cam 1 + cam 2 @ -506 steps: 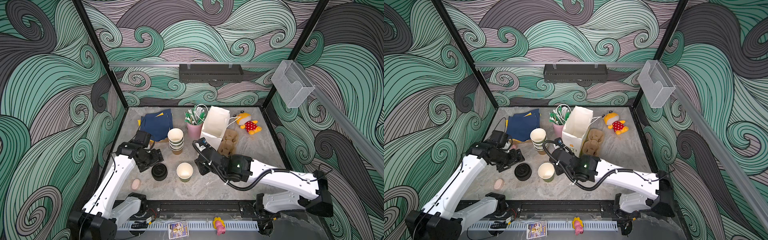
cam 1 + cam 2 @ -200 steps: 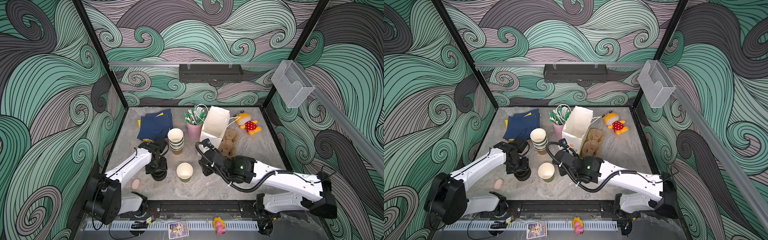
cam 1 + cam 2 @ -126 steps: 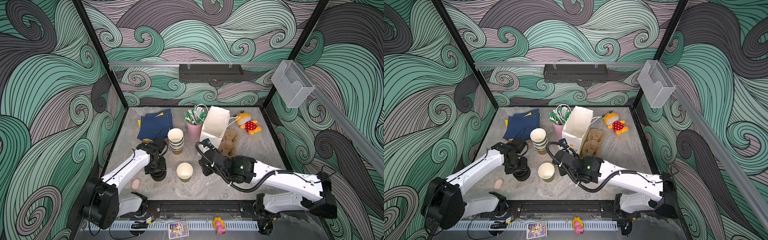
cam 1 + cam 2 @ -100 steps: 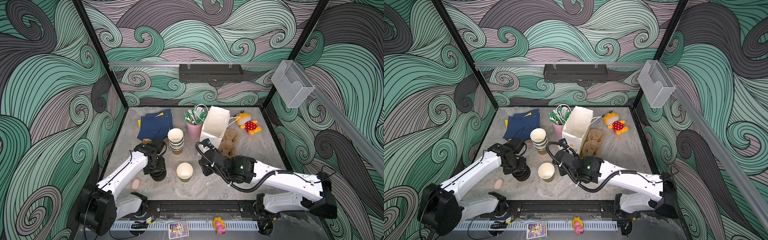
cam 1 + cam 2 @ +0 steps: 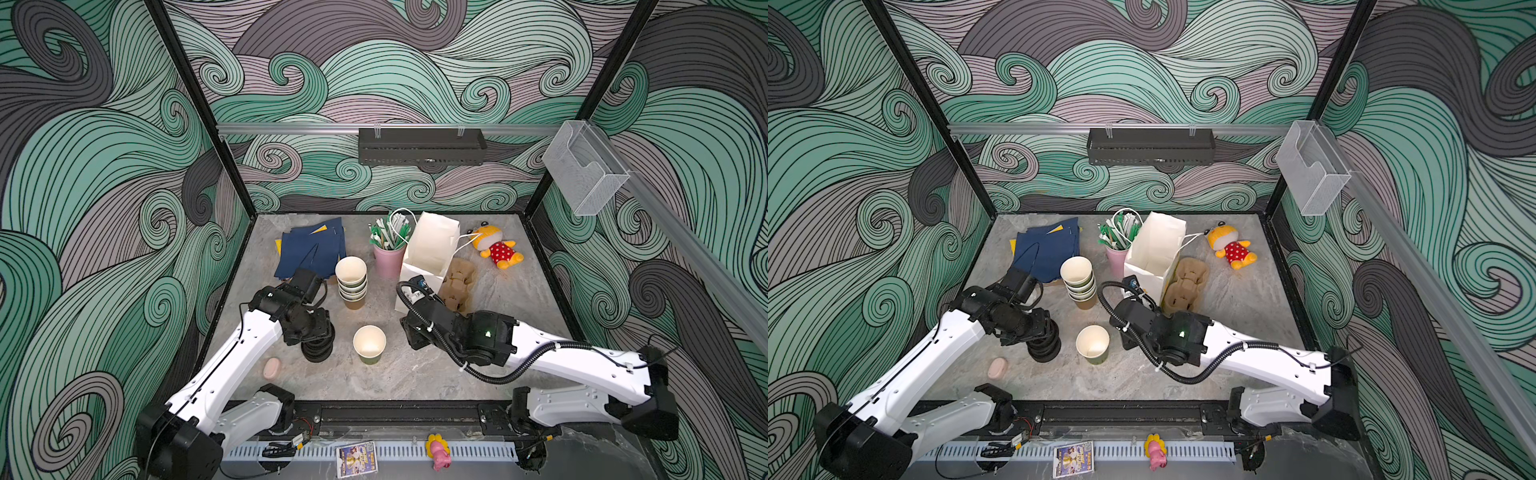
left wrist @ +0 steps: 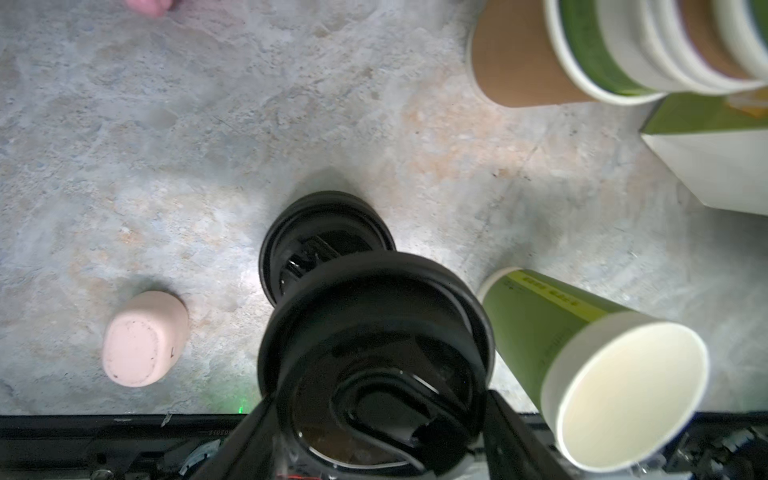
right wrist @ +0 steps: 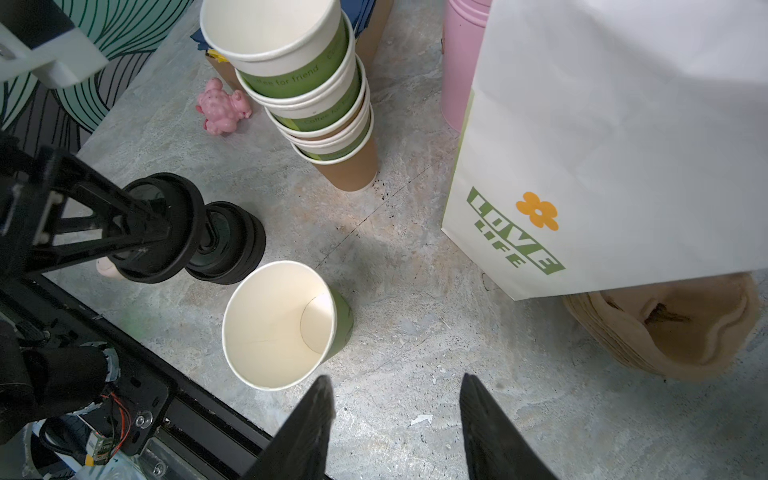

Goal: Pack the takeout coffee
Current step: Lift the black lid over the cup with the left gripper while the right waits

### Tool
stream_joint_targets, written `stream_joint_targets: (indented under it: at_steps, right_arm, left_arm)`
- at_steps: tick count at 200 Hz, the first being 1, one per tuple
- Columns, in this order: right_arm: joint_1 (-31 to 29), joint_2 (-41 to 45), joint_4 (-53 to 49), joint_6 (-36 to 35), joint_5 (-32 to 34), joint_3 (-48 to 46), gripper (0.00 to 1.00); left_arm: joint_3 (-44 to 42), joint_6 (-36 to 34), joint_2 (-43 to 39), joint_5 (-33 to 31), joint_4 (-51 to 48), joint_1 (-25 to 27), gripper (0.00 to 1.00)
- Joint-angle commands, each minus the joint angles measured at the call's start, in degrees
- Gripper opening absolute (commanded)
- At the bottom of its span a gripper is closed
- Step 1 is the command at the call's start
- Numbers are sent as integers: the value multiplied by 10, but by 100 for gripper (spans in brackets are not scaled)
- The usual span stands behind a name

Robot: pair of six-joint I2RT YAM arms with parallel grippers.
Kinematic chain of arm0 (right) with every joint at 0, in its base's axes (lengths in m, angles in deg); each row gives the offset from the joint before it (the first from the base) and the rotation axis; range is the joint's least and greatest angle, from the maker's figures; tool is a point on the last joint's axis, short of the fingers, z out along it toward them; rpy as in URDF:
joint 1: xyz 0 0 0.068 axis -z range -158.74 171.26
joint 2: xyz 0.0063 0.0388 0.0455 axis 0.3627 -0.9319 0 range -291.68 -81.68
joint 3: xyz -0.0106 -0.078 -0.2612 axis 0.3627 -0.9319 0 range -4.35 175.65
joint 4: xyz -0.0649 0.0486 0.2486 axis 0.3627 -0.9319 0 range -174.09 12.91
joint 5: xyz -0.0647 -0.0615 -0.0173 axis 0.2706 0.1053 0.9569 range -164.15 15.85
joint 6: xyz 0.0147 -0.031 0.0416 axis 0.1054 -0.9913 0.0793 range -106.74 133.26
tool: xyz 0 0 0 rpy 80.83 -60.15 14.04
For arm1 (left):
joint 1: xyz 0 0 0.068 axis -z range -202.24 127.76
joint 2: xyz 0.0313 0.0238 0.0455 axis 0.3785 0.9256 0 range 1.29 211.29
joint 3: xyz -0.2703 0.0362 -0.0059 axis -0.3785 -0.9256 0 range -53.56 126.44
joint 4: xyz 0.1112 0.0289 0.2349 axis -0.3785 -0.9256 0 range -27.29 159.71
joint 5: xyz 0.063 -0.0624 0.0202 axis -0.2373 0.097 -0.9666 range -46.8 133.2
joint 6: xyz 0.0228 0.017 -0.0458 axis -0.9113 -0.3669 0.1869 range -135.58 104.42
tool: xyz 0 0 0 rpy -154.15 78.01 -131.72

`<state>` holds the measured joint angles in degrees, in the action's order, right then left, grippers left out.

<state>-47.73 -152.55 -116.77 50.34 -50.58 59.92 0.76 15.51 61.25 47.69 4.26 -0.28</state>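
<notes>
A: Cup, where is it?
B: Upright, mouth up, no lid on, near the middle of the desk's front edge. It sits between the two grippers.
A: Left gripper?
B: Pinching one black lid across its rim, right at the lid stack. Can't tell if it's fully clear of the stack. The lid looks tilted, not level.
A: Which way from there to the cup?
B: Toward the desk's right edge, just beside. Stack and cup are close but apart. My read is a short sideways carry, level the lid, then press down on the rim.
A: Right gripper?
B: Spread and empty, low on the cup's other side, about as near. It could steady the cup, but that's a guess.
A: Axis?
B: The cup's axis is vertical, so the lid comes down along it. Bag stands behind, toward the back edge.
</notes>
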Motion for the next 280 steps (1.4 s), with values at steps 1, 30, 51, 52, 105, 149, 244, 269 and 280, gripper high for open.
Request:
stream_joint_targets:
  at_steps: [1,30,51,52,105,149,244,269,280]
  right_arm:
    - [6,19,3,17,9,-10,52]
    - [9,37,-5,24,17,-19,51]
    - [11,51,-14,27,25,-25,51]
    - [11,51,-15,28,25,-25,52]
    - [14,82,-32,37,43,-36,51]
    - [14,104,-58,46,59,-40,51]
    - [14,123,-68,52,67,-50,51]
    - [14,123,-68,53,67,-51,51]
    - [14,123,-68,53,67,-50,51]
  left_arm:
    - [31,-38,-25,68,-33,10,68]
    - [48,-59,-46,111,-25,38,67]
    - [62,-69,-43,117,-9,84,67]
    - [62,-70,-42,116,-7,87,67]
    - [108,-105,47,34,21,221,67]
    - [129,-130,117,5,48,266,67]
    - [148,-146,187,-39,33,294,68]
    - [144,-146,189,-36,37,294,69]
    - [144,-146,191,-32,39,295,69]
